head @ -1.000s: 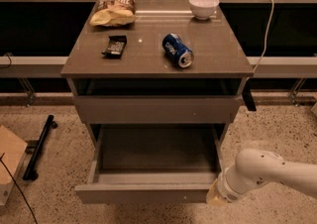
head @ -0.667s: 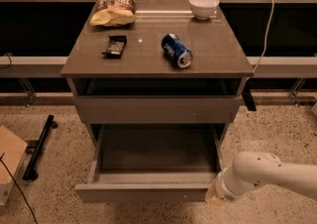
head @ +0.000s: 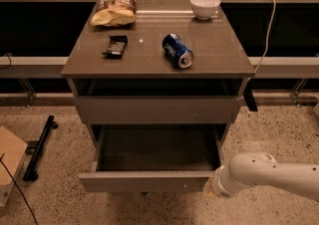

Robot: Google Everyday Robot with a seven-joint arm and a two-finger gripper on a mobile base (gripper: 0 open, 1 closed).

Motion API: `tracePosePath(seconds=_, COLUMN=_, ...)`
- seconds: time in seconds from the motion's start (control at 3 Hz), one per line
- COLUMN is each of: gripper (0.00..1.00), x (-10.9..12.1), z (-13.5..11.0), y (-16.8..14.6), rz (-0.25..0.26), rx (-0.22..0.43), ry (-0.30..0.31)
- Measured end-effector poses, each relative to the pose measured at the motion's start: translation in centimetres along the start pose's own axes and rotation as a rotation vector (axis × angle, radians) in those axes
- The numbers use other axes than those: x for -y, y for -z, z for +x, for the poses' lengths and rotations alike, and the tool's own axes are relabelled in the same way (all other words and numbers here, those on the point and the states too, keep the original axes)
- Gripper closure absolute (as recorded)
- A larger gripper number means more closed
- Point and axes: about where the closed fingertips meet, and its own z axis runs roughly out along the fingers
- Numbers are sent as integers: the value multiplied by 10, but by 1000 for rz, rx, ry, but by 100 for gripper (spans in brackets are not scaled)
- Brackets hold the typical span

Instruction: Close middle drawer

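Note:
The middle drawer [head: 149, 181] stands pulled far out of the grey-brown cabinet, showing its flat grey inside [head: 157, 148] and its low plain front panel. My gripper [head: 210, 188] is at the end of the white arm [head: 269, 173], which comes in from the lower right. It sits against the right end of the drawer's front panel. The closed drawer front [head: 154, 109] above it lies flush with the cabinet.
On the cabinet top [head: 219, 55] lie a chip bag [head: 113, 11], a dark snack bar [head: 115, 46], a blue can [head: 177, 50] on its side and a white bowl [head: 205, 6]. A black bar [head: 39, 147] and a cardboard box [head: 9, 164] lie on the floor at left.
My arm has moved a little left and away from me against the drawer front. The drawer's front panel has slid slightly inward.

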Motion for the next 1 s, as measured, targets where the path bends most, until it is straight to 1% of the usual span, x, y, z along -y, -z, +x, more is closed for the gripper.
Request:
tracePosePath(seconds=0.33, gripper=100, x=35, z=-13, y=-6, rz=71, rx=49, ry=4)
tracePosePath(seconds=0.67, gripper=100, x=49, z=-18, y=-8, rz=100, rx=69, ry=5)
tracePosePath(seconds=1.0, gripper=100, x=75, z=-27, y=-12, rz=122, rx=116, ry=1)
